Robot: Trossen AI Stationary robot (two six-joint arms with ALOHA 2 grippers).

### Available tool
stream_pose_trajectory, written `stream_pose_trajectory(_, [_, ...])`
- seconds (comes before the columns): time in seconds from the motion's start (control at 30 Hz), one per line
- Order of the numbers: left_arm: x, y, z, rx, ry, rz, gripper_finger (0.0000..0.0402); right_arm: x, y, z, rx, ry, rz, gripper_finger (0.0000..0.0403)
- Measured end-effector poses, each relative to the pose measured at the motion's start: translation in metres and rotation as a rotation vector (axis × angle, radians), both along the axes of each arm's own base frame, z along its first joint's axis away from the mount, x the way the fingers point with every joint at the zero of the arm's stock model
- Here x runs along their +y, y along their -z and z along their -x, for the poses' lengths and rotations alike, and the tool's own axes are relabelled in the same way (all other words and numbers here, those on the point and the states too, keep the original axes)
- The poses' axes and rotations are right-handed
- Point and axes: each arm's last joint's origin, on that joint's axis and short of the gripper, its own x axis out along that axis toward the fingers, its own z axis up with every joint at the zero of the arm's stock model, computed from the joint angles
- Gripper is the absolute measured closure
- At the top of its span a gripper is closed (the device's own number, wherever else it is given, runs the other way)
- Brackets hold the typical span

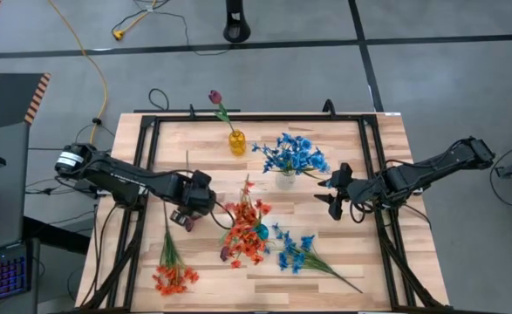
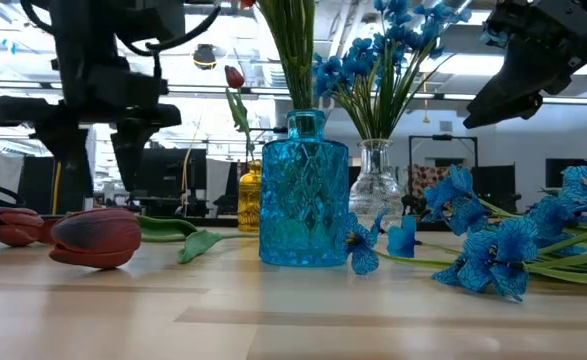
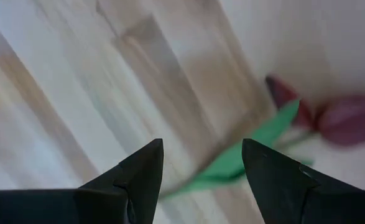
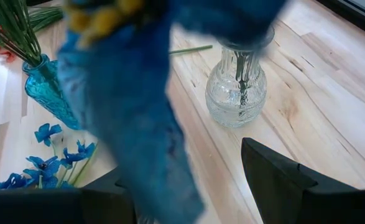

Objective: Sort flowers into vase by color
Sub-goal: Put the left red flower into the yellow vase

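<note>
My left gripper (image 1: 186, 218) (image 3: 202, 162) is open and hovers above the table. Two maroon tulip buds (image 2: 98, 238) (image 3: 350, 118) and a green leaf (image 3: 244, 155) lie on the wood just beyond its fingers. Orange sprays stand in the blue glass vase (image 2: 303, 190) (image 1: 261, 232). Blue sprays fill the clear vase (image 1: 284, 179) (image 4: 238, 93). One maroon tulip stands in the yellow vase (image 1: 237, 142). My right gripper (image 1: 332, 190) (image 4: 188, 180) (image 2: 503, 95) is open and raised beside the blue bouquet. A blurred blue blossom (image 4: 138, 106) hangs close before its camera and hides one finger. My right gripper has a blue blossom (image 4: 138, 106) of the bouquet hanging in front of one finger; I cannot tell whether the finger touches it. My left gripper touches nothing.
A loose orange spray (image 1: 173, 262) lies near the table's near-left corner. A loose blue spray (image 1: 303, 253) (image 2: 503, 250) lies on the near side, right of the blue vase. A black frame (image 1: 386, 174) runs round the tabletop. Bare wood shows at the far left.
</note>
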Motion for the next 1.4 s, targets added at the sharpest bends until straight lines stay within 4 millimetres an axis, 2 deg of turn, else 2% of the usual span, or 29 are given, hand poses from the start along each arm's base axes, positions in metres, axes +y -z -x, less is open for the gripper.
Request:
stream_pose_trajectory(0.27, [0.004,0.0,0.013,0.165,0.134,-0.099,0.0194,0.0,0.0,0.0,0.0,0.0,0.0,0.0163])
stream_pose_trajectory(0.53, [0.004,0.0,0.014,0.199,0.228,-0.102,0.0194,0.0,0.0,0.0,0.0,0.0,0.0,0.0163])
stream_pose_trajectory(0.9, [0.013,0.0,0.013,0.203,0.192,-0.075,0.0194,0.0,0.0,0.0,0.0,0.0,0.0,0.0163])
stream_pose_trajectory(1.03, [0.018,0.013,0.02,0.229,0.177,-0.044,0.0194,0.0,0.0,0.0,0.0,0.0,0.0,0.0163])
stream_pose_trajectory(1.13, [0.02,0.021,0.024,0.238,0.184,-0.091,0.0194,0.0,0.0,0.0,0.0,0.0,0.0,0.0163])
stream_pose_trajectory(1.4, [0.02,0.027,0.022,0.199,0.227,-0.11,0.0194,0.0,0.0,0.0,0.0,0.0,0.0,0.0163])
